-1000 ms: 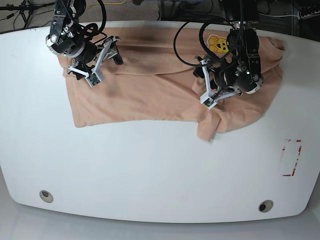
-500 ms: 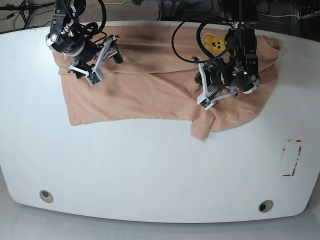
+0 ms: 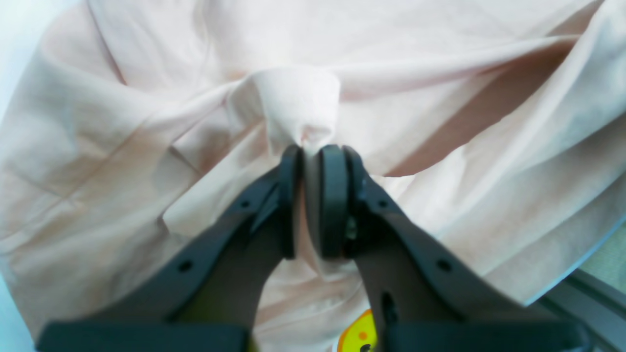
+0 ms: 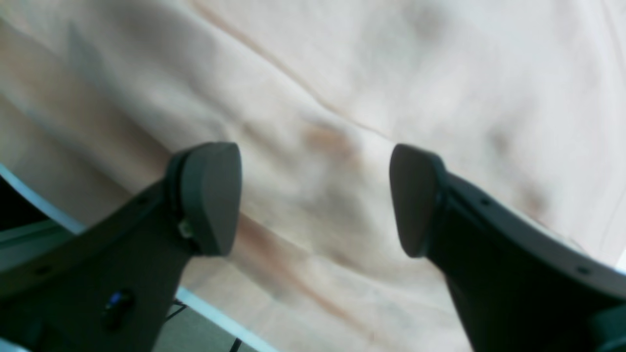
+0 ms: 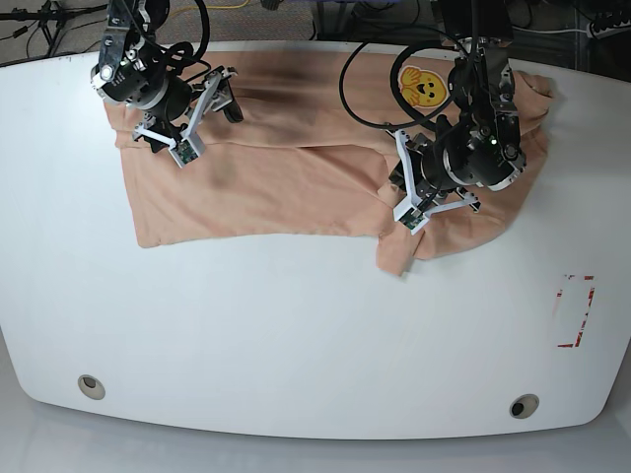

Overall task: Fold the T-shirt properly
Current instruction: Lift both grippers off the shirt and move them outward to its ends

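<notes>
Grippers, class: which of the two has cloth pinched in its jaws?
The left gripper: its jaws are shut on a bunched fold of the T-shirt. The right gripper hovers open over flat cloth.

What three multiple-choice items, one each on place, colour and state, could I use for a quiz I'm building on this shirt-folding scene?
1. Where is the yellow emblem on the table?
A. near edge
B. far edge, by the left arm
C. off the shirt

2. What colour is the T-shirt?
A. blue
B. peach-pink
C. green

3. How is the left gripper?
A. wide open
B. out of view
C. shut on cloth

Key: 1 B, the base view shows it there; 2 B, every view shows peach-pink fabric; 3 C, a fabric fold is pinched between its fingers.
</notes>
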Controlling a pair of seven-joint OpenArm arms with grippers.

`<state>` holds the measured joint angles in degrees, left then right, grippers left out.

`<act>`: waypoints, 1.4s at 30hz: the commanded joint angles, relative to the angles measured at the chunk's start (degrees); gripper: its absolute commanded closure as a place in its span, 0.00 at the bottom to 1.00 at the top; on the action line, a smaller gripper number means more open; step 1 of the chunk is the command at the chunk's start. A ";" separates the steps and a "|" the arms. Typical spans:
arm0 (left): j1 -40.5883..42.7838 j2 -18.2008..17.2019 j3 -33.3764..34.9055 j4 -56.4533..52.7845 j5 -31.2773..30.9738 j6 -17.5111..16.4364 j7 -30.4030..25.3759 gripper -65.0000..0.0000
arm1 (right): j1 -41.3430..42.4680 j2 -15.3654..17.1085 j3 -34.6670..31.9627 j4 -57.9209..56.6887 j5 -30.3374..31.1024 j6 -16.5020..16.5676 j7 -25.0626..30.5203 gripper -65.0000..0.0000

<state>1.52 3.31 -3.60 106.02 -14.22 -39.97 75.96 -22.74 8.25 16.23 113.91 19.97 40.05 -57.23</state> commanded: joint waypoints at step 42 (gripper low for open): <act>-7.54 -3.62 -14.65 4.18 -0.60 -0.03 3.64 0.50 | 12.94 1.64 11.95 -1.69 0.47 -0.05 1.28 0.30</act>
<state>-4.95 0.58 -17.56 109.12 -13.61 -39.92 80.47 -13.39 8.62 26.92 113.40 19.46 39.86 -57.14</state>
